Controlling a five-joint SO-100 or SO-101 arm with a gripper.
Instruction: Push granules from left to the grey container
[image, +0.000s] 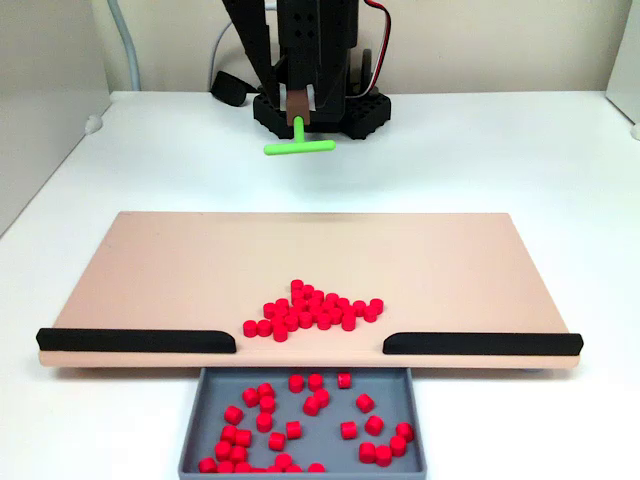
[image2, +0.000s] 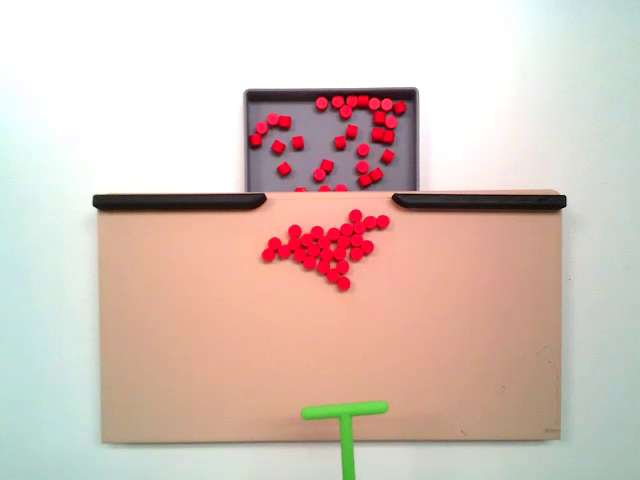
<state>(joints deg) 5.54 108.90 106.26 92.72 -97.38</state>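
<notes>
Small red cylindrical plastic granules (image: 312, 308) were seen as matt. The shallow grey plastic container (image2: 260, 98) looked smooth and dull. A flat tan board (image2: 220, 340) appeared matt, its black strips (image: 135, 341) soft-looking, and the green T-shaped plastic pusher (image2: 345, 412) faintly glossy.

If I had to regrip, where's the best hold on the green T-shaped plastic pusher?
On the straight stem, from above, well behind the crossbar. The green T-shaped plastic pusher hangs in the hand that way now, leaving its wide bar free to sweep beads.
</notes>
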